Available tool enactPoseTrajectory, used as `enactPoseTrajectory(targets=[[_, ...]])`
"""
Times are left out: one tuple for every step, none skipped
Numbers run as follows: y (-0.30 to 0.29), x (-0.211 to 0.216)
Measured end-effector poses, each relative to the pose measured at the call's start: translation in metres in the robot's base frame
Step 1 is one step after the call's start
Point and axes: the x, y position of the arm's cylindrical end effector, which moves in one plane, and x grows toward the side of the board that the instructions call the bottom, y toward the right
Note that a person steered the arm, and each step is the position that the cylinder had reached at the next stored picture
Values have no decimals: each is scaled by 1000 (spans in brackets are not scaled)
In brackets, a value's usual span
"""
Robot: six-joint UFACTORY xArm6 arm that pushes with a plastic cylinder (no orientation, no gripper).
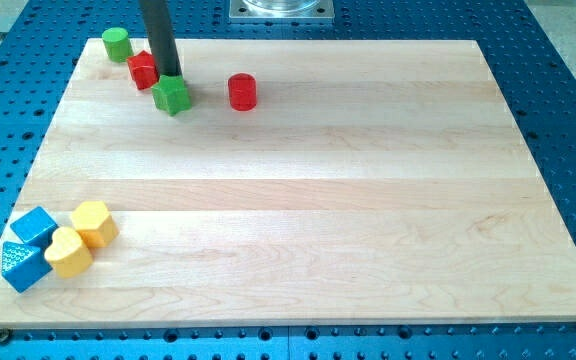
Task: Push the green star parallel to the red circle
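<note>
The green star [171, 96] lies near the view's top left of the wooden board [298, 200]. The red circle [242, 91] stands to its right at about the same height in the view, a short gap apart. My tip [168, 76] comes down from the view's top and rests at the star's upper edge, between the star and a red block [142, 70] of unclear shape up and to the left.
A green cylinder [117, 43] sits at the board's top left corner. At the bottom left are a blue cube [35, 226], a blue triangular block [22, 265], a yellow heart [68, 252] and a yellow hexagonal block [94, 222], clustered together.
</note>
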Motion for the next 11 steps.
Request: enactPoseTrajectory(targets=[[37,26],[4,34],[-20,39],[-5,16],[22,25],[89,75],[34,129],[-4,132],[-4,118],[5,91],[4,95]])
